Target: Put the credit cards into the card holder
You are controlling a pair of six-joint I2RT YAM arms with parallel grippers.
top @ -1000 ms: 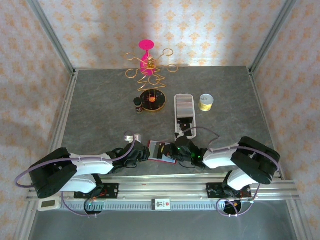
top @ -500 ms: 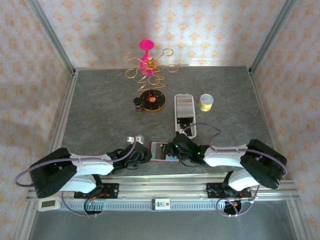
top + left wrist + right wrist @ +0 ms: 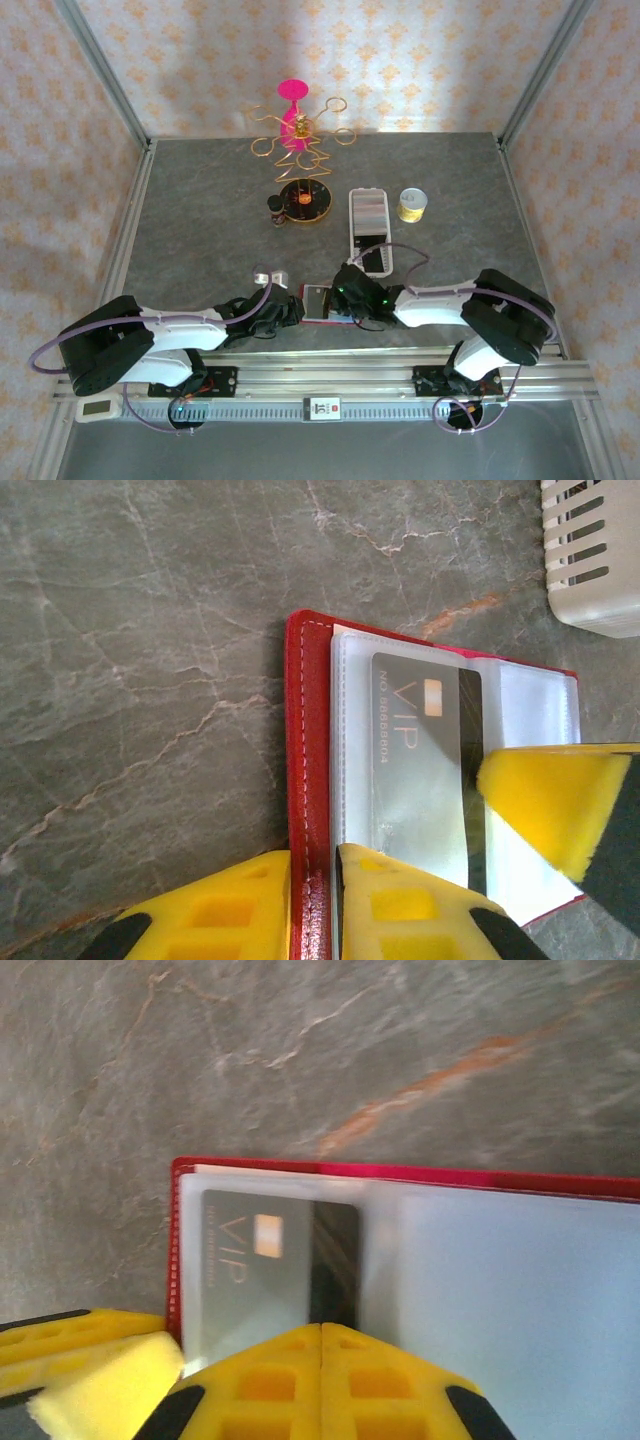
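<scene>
Nearly home: one card in the pocket, both grippers on the job

Broadest first, the grey stone-patterned table (image 3: 200,220) carries everything. A long white slotted tray (image 3: 351,230) stands just beyond the work, apart from it. The open card holder (image 3: 305,780) lies flat at the near edge of the table between the two arms, red cover down and clear pockets facing up. That seems the sensible way to lay it, since the pocket mouths are then open to a card slid along the table.

A grey card (image 3: 415,770) marked VIP, with a dark band at one end, lies inside the outline of the pocket page. Its face looks dulled, as if under the clear film, so I judge it most of the way in.

The left gripper (image 3: 312,865) has its yellow fingers drawn in on either side of the red cover's stitched edge, clamped on the card holder. This is probably to stop it sliding while the card is pushed. The right gripper (image 3: 322,1345) has its fingers pressed together with nothing between them, and their tips meet the dark end of the card. That reads as a nudge rather than a grasp.
</scene>
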